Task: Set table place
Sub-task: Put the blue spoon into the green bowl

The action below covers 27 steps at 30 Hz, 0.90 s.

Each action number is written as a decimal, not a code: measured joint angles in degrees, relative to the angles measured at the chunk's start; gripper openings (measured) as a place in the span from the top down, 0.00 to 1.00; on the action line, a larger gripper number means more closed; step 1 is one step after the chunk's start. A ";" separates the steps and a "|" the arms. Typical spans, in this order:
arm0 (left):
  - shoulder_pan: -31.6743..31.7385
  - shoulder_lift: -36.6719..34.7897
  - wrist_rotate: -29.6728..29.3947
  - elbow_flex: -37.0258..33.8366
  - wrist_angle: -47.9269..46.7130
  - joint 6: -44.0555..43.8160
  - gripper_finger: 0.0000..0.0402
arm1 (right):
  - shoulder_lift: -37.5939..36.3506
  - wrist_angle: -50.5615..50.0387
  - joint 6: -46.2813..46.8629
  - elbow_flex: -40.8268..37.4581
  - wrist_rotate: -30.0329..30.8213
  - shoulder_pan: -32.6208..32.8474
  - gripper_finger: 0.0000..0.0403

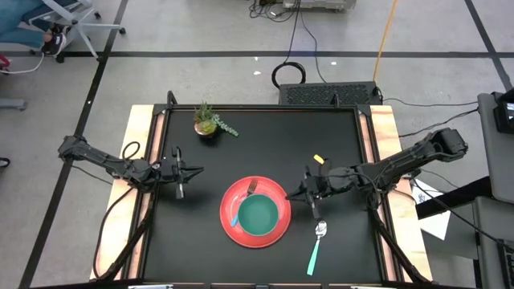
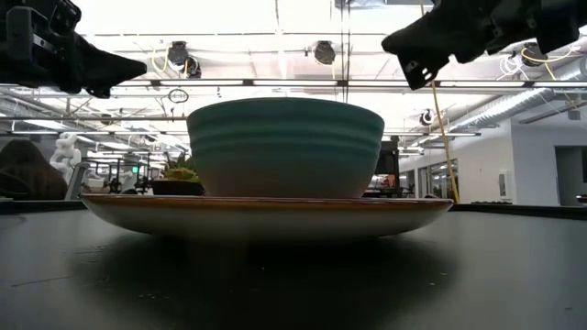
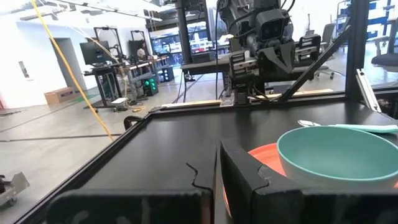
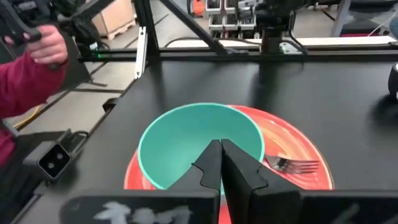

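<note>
The right hand hangs just above the bench, close to the right side of the red plate. Its two fingers are pressed together and it holds nothing. In the right wrist view the closed fingers point at the bowl and the plate below them. My guess is that it has no more to carry there.

The left hand waits near the left edge of the bench, well apart from the plate. Its fingers look pressed together too, and it is empty.

The red plate sits near the front edge of the bench, about in the middle. The teal bowl stands upright on the plate, so the two make one neat stack. The fork lies on the plate just left of the bowl, with its prongs toward the back edge. I think it belongs on the bench beside the plate, so this may still need fixing.

The spoon lies flat on the bench to the right of the plate, not touching it, with its handle pointing at the front edge. That is where a spoon goes for eating.

A small plant stands near the back edge, toward the left corner, out of the way. In the right wrist view a person's red sleeve shows beyond the bench.
</note>
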 joint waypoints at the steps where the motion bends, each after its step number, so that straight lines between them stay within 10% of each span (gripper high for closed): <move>1: 0.00 0.00 -0.03 0.00 0.02 -0.09 0.93 | 0.10 -0.05 -0.36 -0.10 0.00 0.00 1.00; 17: 0.01 -0.01 -0.28 0.00 1.31 1.30 0.93 | 0.08 29.24 -5.89 -14.73 0.46 0.35 1.00; 27: 0.00 0.00 -0.28 0.00 1.25 1.31 0.93 | -14.00 18.41 -7.78 -16.74 5.08 -4.11 1.00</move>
